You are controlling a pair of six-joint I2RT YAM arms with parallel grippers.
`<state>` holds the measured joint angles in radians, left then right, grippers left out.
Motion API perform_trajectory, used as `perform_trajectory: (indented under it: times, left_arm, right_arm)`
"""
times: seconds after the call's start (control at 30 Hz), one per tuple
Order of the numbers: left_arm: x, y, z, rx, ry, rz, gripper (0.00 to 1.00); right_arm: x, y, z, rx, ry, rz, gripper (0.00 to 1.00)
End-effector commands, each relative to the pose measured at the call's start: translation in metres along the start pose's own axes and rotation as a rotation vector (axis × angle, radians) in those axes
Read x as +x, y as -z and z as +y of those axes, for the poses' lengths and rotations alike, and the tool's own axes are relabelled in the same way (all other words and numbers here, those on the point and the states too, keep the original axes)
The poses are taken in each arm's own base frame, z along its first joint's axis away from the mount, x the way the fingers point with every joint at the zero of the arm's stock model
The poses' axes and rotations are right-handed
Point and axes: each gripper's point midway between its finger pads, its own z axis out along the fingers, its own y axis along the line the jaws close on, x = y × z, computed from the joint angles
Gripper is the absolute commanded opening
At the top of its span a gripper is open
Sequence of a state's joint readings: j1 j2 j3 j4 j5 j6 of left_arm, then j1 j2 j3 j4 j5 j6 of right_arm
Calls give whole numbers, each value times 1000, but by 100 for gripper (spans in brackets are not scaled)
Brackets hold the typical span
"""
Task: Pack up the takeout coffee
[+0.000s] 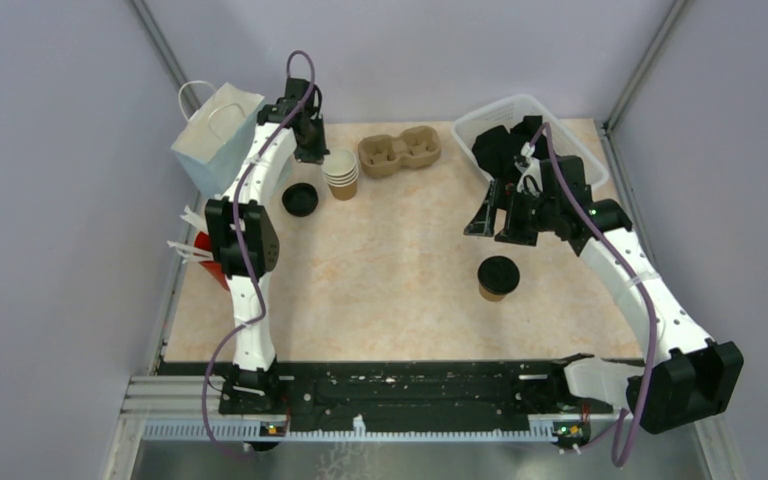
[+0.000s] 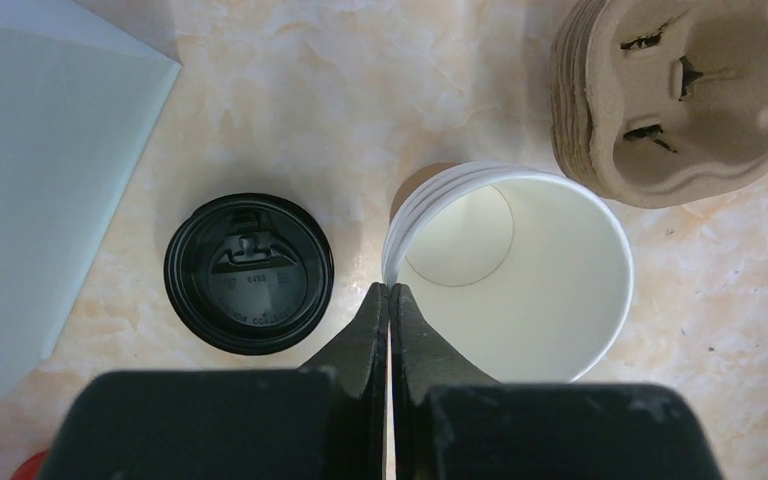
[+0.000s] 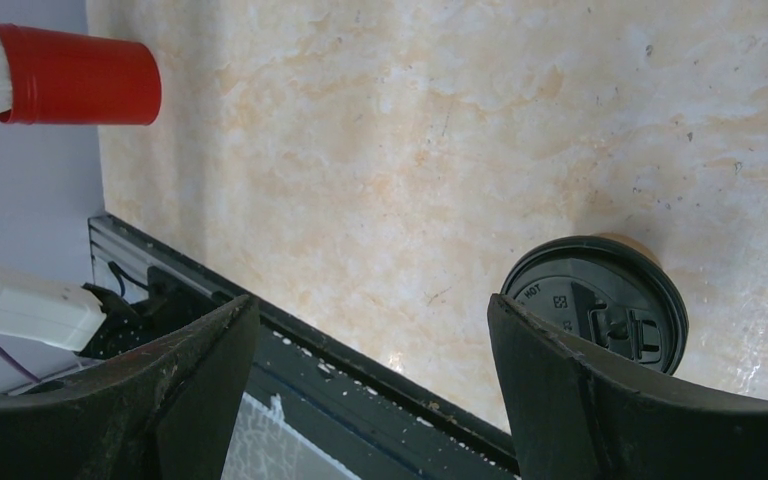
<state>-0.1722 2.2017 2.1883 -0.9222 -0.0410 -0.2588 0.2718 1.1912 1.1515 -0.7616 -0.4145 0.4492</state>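
A stack of kraft paper cups [image 1: 341,172], white inside [image 2: 520,270], stands at the back of the table. My left gripper [image 2: 390,288] is shut at the stack's left rim, one finger inside the top cup and one outside; it [image 1: 312,152] hangs just left of the stack. A loose black lid [image 2: 248,272] lies on the table to its left [image 1: 300,199]. A lidded kraft cup [image 1: 498,278] stands mid-table. My right gripper [image 1: 495,222] hovers open above and behind it, and the lid [image 3: 595,305] shows beside its right finger, outside the jaws [image 3: 370,305].
A brown two-hole cardboard carrier [image 1: 400,150] sits right of the stack [image 2: 680,90]. A white paper bag [image 1: 215,135] stands at the back left. A red cup of white sticks [image 3: 80,75] lies at the left edge. A clear plastic bin [image 1: 465,125] is back right.
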Motion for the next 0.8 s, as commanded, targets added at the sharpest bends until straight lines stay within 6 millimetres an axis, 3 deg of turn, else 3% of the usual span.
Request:
perform_trajectory:
  times: [0.0,0.17,0.27,0.37,0.43,0.57,0.7,0.77]
  left_arm:
    - [-24,38,-14,45,54,-76,0]
    - [-22,42,-6,0,113,-65,0]
    - [-40,67,-16,-46,67,-160,0]
    - [-16,46,-14,45,144,-76,0]
    - [-19,57,-23,108,183,-88,0]
    - [-18,47,-22,182,226,-138,0]
    - [-24,60,-32,272,281,-121,0]
    - [-22,56,-29,303,341,-133,0]
  right_arm:
    - [-6,10,9,-37,18,-51,84]
    - [-3,9,9,-47,11,-49,84]
    - [-4,11,12,-56,15,-49,84]
    - [-3,9,12,-64,9,-55,84]
    - [-1,9,13,-71,8,-41,83]
    - [0,10,11,-64,9,-52,84]
    - [3,11,8,-50,13,-44,84]
    - [3,9,8,-55,13,-44,84]
